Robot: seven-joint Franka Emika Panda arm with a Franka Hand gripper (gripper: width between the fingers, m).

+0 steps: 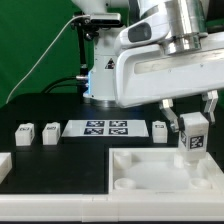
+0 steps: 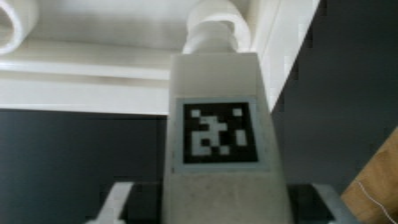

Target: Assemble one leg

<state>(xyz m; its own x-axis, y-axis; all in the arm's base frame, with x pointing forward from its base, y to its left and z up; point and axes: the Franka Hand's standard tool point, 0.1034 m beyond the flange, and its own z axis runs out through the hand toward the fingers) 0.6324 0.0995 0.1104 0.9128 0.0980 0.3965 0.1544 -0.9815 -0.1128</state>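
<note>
My gripper (image 1: 190, 122) is shut on a leg (image 1: 192, 137), a small white block with a black-and-white tag, held upright at the exterior view's right. Its lower end is raised above the near right corner of the large white tray-like piece (image 1: 150, 172). In the wrist view the leg (image 2: 217, 110) fills the middle between my fingers (image 2: 125, 203), and its far tip points toward a round corner socket (image 2: 215, 28) of the white piece. The tip is not yet seated in the socket. Three more legs stand on the black table (image 1: 25, 132), (image 1: 50, 132), (image 1: 160, 130).
The marker board (image 1: 104, 127) lies flat behind the tray-like piece, between the loose legs. A white part (image 1: 4, 165) lies at the exterior view's left edge. The arm's white base (image 1: 100, 70) stands behind the board, with a green backdrop behind it.
</note>
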